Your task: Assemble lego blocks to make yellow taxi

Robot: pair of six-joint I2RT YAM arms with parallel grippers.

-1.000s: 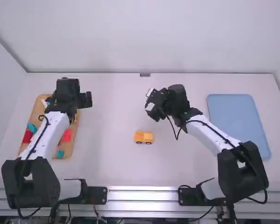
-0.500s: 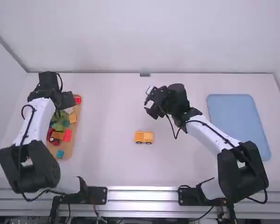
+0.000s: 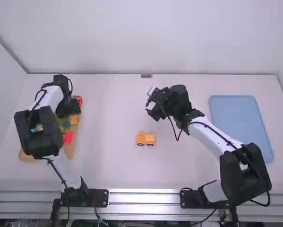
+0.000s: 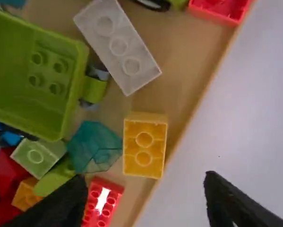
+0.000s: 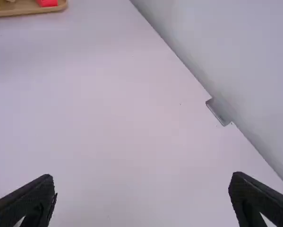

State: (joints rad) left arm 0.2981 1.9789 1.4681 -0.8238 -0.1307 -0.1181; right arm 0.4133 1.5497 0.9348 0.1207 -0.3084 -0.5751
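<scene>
Two black wheels (image 3: 150, 144) show under the yellow car (image 3: 145, 138), left hand (image 3: 68, 111) and right hand (image 3: 152, 103) both spread.

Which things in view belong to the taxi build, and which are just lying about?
Likely taxi:
yellow car
yellow block
wooden tray, holding parts
blue tray, perhaps for the finished taxi

Probably spare:
green tub
teal piece
red block

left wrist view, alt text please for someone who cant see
The open left gripper hangs over a tan tray of lego blocks, a yellow two-stud block near the middle. Around it are a whitish three-stud block, a teal piece and a lime-green hollow piece.
</scene>
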